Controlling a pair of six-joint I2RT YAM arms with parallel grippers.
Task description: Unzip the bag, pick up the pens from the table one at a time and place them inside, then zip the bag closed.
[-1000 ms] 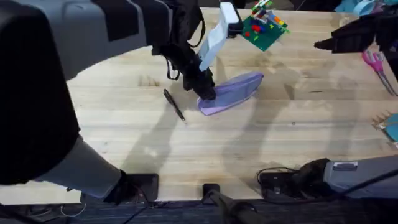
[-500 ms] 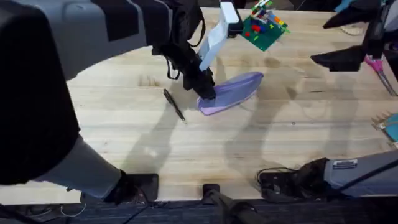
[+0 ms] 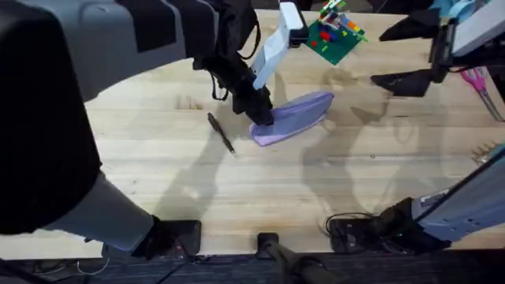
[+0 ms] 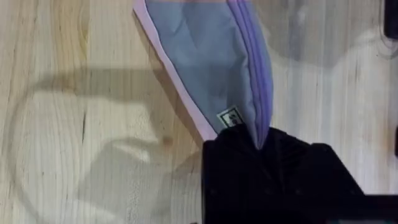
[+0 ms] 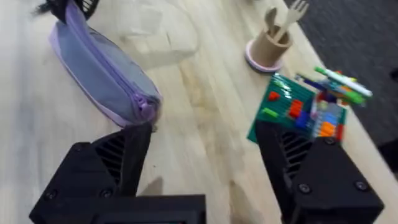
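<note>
The lavender bag (image 3: 298,115) lies on the table (image 3: 237,197), just right of centre at the back. My left gripper (image 3: 263,117) is shut on the bag's left end; in the left wrist view the black fingers (image 4: 273,168) pinch the corner of the bag (image 4: 205,56) beside its small label. A thin black pen (image 3: 221,132) lies on the wood just left of the bag. My right gripper (image 3: 392,57) hovers open to the right of the bag, apart from it. In its own view the bag (image 5: 102,78) lies ahead of the spread fingers (image 5: 93,168).
A green brick plate with coloured pieces (image 3: 334,33) sits at the back edge behind the bag, with a tan cup of wooden forks (image 5: 270,46) near it. Pink-handled scissors (image 3: 476,82) lie at the far right. Cables and arm bases line the front edge.
My right gripper has swung left, from the far right edge toward the bag, still open. The left gripper, bag and pen have not moved.
</note>
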